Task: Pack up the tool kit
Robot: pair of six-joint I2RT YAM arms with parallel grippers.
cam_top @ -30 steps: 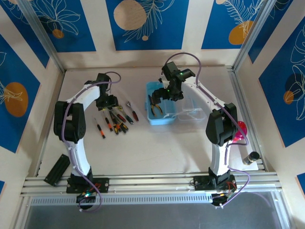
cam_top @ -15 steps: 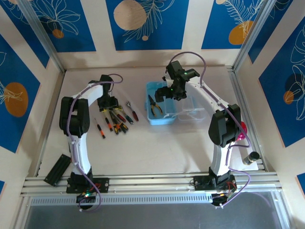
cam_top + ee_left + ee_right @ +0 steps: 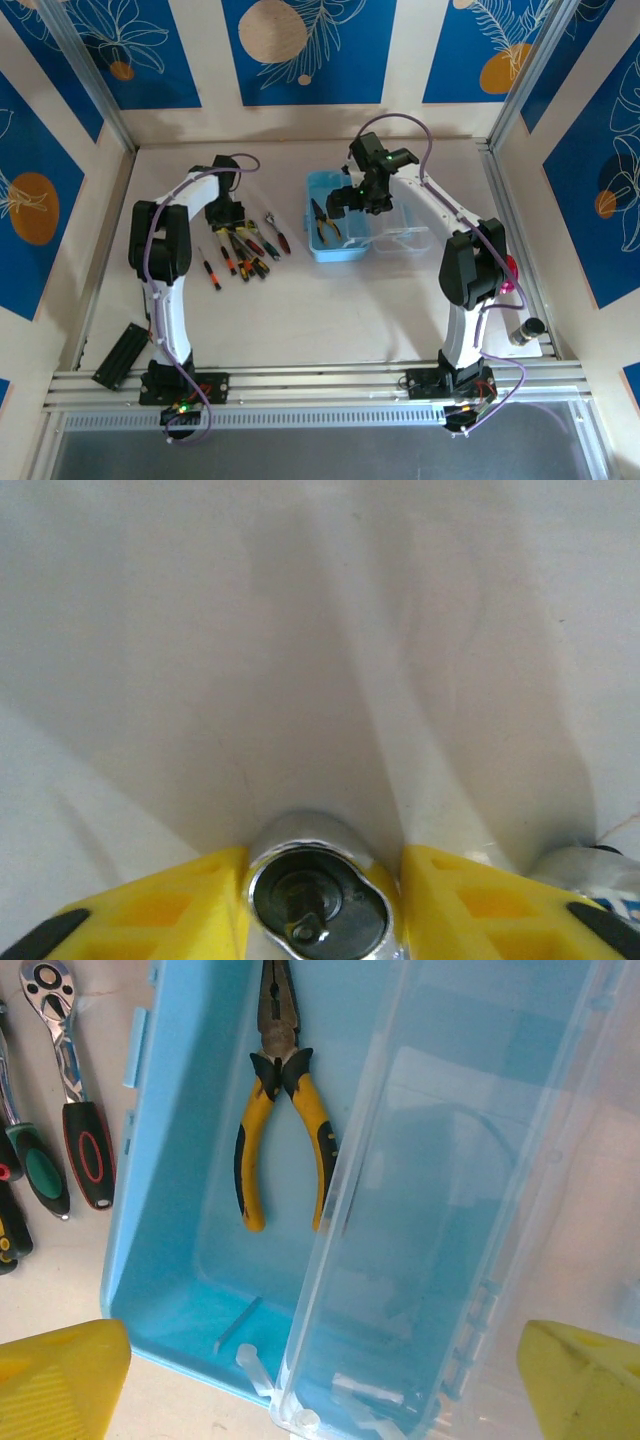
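While the light-blue case (image 3: 330, 252) lies open on the table (image 3: 330, 330), in front of my right arm, its tray faces up and its clear lid (image 3: 405, 240) rests flat on the table just right of the tray.

1. Case contents. The yellow-handled pliers (image 3: 283, 1120) lie flat on the tray floor, near the wall away from the lid, with the nose pointing toward the far edge of the table.

2. Right jaws. My right jaws hang above the open case and stand fully apart. The right wrist view shows one yellow fingertip (image 3: 60, 1375) over the near left corner of the tray and the other over the lid. Nothing lies between them and they hold nothing.

3. Left jaws. My left jaws are down at table level at the far end of the row of loose tools (image 3: 245, 250), which lies left of the case and apart from it. In the left wrist view a chrome ratchet head (image 3: 320, 890) with a square stud at its centre fills the gap between the two yellow fingers (image 3: 150, 910), one finger against each side. The jaws are closed on this head, partly open in width. I cannot tell whether the head is lifted off the table.

4. Remaining tools. A ratchet wrench (image 3: 85, 1150) with a red-and-black handle lies nearest the case. A tool with a green-and-black handle lies beside it, and screwdrivers lie further left. One small red-handled screwdriver (image 3: 210, 272) lies apart, on the near left of the row.
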